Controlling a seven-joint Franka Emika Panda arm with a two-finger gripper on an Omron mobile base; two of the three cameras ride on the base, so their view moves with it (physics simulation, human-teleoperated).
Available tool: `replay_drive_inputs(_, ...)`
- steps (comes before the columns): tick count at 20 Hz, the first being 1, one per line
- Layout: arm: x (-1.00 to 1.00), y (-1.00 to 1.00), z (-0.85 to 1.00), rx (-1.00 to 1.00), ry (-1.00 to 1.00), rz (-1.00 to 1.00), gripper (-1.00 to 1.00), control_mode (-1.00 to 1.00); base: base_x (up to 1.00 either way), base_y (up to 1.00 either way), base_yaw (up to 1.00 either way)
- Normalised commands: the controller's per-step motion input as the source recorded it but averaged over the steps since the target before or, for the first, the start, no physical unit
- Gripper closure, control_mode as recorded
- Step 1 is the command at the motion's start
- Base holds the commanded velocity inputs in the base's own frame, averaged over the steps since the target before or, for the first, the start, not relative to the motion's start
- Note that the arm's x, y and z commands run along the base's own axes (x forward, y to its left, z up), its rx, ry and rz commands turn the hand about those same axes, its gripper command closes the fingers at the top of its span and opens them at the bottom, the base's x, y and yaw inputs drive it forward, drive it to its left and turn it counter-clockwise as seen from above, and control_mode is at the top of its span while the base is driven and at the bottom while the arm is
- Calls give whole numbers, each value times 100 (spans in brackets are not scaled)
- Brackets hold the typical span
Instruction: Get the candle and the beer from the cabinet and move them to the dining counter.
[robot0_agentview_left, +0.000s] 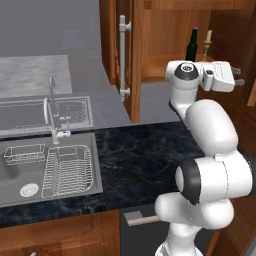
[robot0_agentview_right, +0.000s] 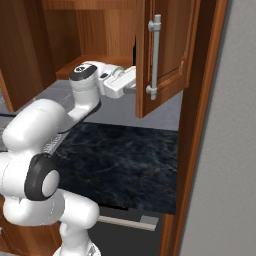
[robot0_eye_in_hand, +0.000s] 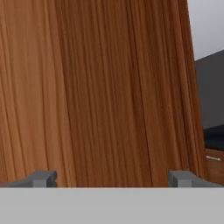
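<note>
Behind open claw (robot0_agentview_left: 240, 76), glossy green beer (robot0_agentview_left: 191, 46)

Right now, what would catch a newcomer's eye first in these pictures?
The white arm reaching up toward the open cabinet, its open tool empty beside the shelf. On that shelf stand the beer and the candle, side by side. Lower left sits the steel sink.

No legible text, labels, brand marks, numbers or signs appear on any surface in the three views.
</note>
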Motion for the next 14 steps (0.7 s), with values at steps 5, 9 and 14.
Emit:
replay_drive_inputs(5, 2, -62, -1, 0, 0, -6, -100, -100, 0, 0, 0)
replay_drive_inputs(9, 0, -70, -1, 0, -1, 0, -100, -100, 0, 0, 0)
replay_drive_inputs(14, 0, -73, 0, 0, 0, 4, -100, -100, 0, 0, 0)
